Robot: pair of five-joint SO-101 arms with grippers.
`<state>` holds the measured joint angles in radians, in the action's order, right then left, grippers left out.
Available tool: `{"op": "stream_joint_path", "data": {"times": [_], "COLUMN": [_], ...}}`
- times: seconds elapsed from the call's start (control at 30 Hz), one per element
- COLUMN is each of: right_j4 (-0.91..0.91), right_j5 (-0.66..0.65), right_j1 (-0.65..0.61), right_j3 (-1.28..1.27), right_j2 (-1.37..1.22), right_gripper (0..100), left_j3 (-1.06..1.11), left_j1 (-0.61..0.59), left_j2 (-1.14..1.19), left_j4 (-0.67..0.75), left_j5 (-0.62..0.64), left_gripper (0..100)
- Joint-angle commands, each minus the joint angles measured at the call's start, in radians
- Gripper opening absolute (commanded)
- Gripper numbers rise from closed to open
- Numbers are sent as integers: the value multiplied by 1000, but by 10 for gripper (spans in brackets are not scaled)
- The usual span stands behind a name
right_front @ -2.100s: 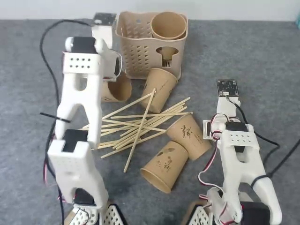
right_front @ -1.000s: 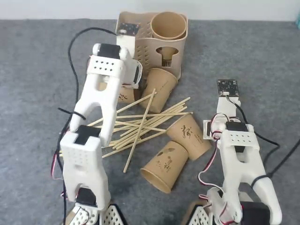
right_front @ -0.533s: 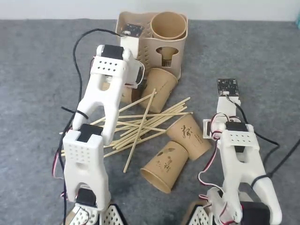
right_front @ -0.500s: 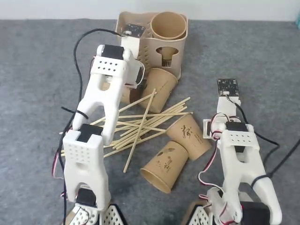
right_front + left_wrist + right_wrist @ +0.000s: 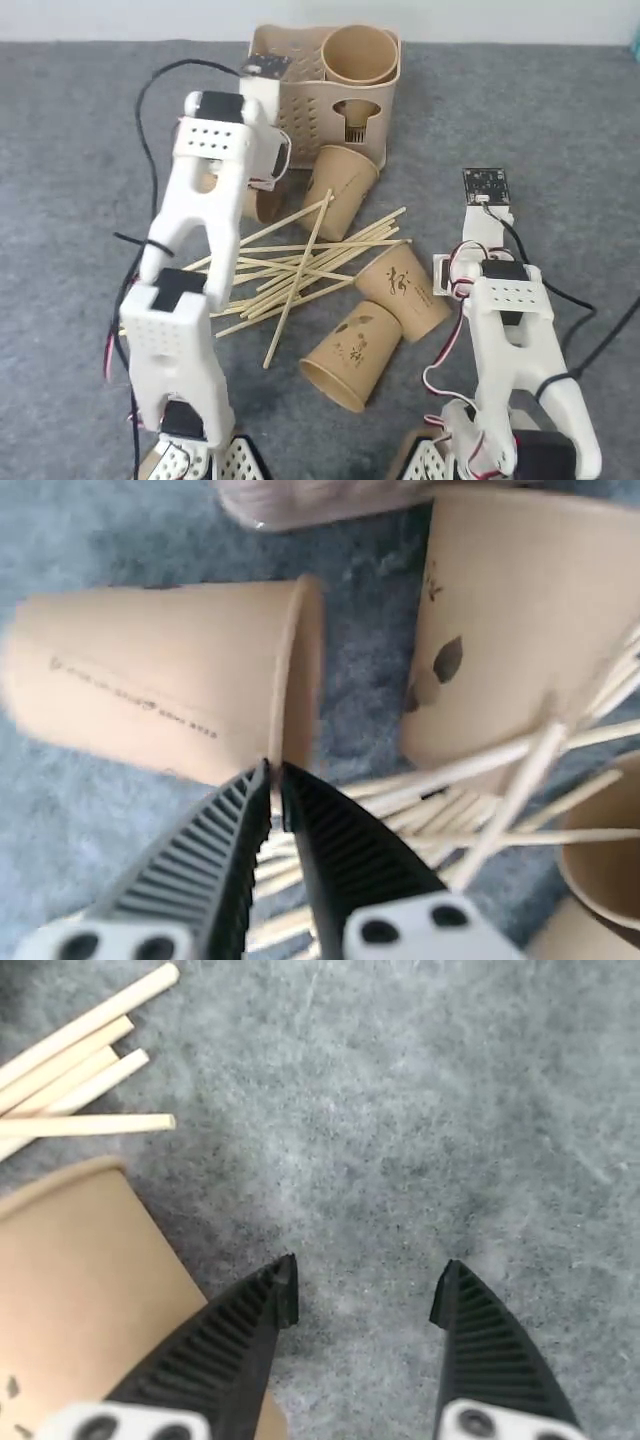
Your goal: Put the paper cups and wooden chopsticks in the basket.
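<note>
We count one paper cup [image 5: 360, 55] standing upright in the basket [image 5: 315, 115]; four others lie tipped on the grey tabletop [image 5: 560, 130], and the wooden chopsticks [image 5: 300, 262] sprawl in a loose pile among them, so we judge most of the task not yet done. Our left pincer [image 5: 273, 772] is narrowed to a slit that nips the rim of the tipped cup [image 5: 150, 705] lying just beside the basket, which looks like the next one to go in. Our right pincer [image 5: 365, 1285] stands wide over bare tabletop, holding nothing, just beside another tipped cup [image 5: 80, 1280] and some chopstick ends.
</note>
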<state>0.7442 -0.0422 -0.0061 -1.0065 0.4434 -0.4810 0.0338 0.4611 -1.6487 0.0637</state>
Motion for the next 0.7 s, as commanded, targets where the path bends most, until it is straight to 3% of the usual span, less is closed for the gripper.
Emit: {"op": "stream_joint_path", "data": {"times": [0.0,0.23,0.37,0.67], "right_j4": [-18,-18,-18,-18], "right_j5": [-15,-15,-15,-15], "right_j1": [4,4,4,4], "right_j3": [20,20,20,20], "right_j2": [-4,-4,-4,-4], "right_gripper": [231,231,231,231], "left_j3": [-10,-8,-18,-262], "left_j1": [-11,-17,-8,133], "left_j2": [-213,-391,-428,-483], "left_j4": [-57,-81,-57,-58], "left_j5": [57,123,226,342], "left_gripper": [12,12,12,11]}}
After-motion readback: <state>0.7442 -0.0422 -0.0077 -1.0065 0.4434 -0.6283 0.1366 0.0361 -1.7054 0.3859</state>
